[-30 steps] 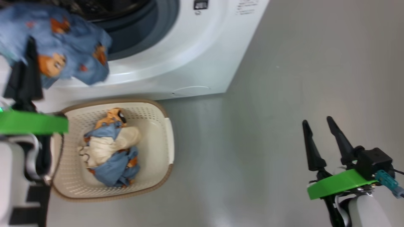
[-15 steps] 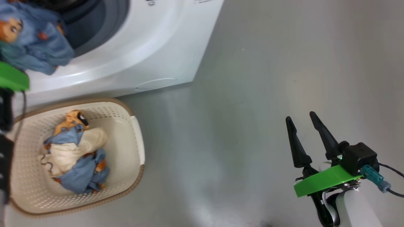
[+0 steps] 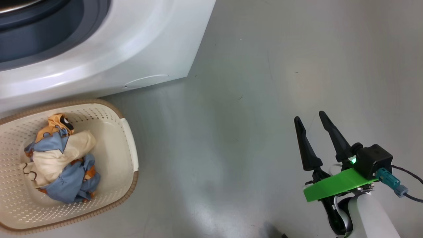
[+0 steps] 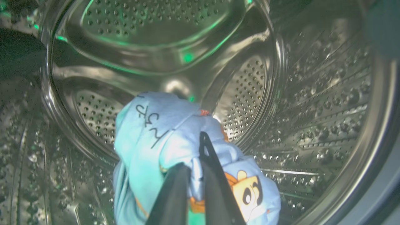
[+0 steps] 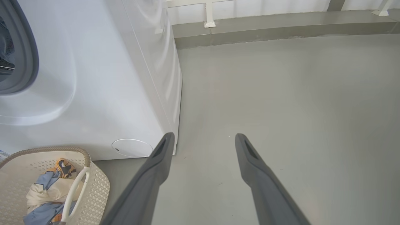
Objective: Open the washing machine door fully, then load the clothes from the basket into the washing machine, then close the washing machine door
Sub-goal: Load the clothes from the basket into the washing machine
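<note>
The left pincer (image 4: 192, 150) has its two dark fingers drawn together on a blue bear-print garment (image 4: 150, 125), which bunches around and above the tips. Just beyond the garment the steel drum (image 4: 312, 109) curves round on every side, its perforated wall shiny and tinged green. Whether the tips sit at the drum's mouth or just within it cannot be told.

The right pincer (image 3: 309, 115) hangs with its fingers spread wide over the floor (image 3: 264, 66), which is smooth, grey and faintly glossy, with a few small specks.

Well to this pincer's left, the basket (image 3: 127, 138) stands on the floor close against the foot of the machine (image 3: 132, 43). In the basket the clothes (image 3: 56, 158) lie in one heap of blue, cream and orange.

Ahead and to the left of the pincer rises the machine's white front. A round cover (image 5: 132, 147) sits low near its corner, and the grey gasket (image 5: 28, 62) rings the opening higher up.

Farther on, straight ahead of the fingers, the floor runs to a low grey kerb (image 5: 281, 25). The white foot of a post (image 5: 208, 23) rests on the kerb.
</note>
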You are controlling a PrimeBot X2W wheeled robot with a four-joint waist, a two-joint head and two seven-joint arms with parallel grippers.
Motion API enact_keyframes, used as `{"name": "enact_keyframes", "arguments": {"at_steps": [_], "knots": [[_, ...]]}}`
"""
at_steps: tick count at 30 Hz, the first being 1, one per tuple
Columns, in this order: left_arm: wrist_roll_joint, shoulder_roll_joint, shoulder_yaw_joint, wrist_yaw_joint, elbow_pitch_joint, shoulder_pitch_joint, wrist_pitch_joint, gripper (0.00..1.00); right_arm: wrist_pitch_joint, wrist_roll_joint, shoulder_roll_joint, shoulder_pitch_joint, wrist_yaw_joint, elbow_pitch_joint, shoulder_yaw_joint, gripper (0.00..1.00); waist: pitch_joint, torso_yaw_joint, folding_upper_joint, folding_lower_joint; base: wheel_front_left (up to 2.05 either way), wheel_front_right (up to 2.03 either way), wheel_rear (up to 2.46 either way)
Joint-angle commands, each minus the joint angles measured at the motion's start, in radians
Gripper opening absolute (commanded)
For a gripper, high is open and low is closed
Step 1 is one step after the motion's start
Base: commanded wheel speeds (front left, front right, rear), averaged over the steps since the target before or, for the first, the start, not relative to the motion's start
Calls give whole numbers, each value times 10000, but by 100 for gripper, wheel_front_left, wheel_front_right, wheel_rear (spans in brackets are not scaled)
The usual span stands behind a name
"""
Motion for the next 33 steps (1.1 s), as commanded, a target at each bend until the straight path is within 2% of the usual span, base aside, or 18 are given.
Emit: {"name": "enact_keyframes", "arguments": {"at_steps": [1,6,16,25,33], "knots": [[101,436,204,-23,-182,46,-49,100,-48,107,5,-77,25,-224,247,100,0,-1,0,0,0,0,0],[37,363,104,-23,436,361,-49,100,-48,123,6,-65,25,-197,259,100,-35,69,0,0,0,0,0],[69,191,-80,-23,607,956,-49,100,-48,-75,6,-100,25,-166,226,100,-198,246,0,0,0,0,0],[-58,253,-452,-23,1351,533,-49,100,-48,-85,6,-133,25,-200,307,100,-181,238,0,0,0,0,0],[-398,124,-798,-23,1633,951,-49,100,-48,-96,6,-40,25,-122,235,100,-468,421,0,0,0,0,0]]}}
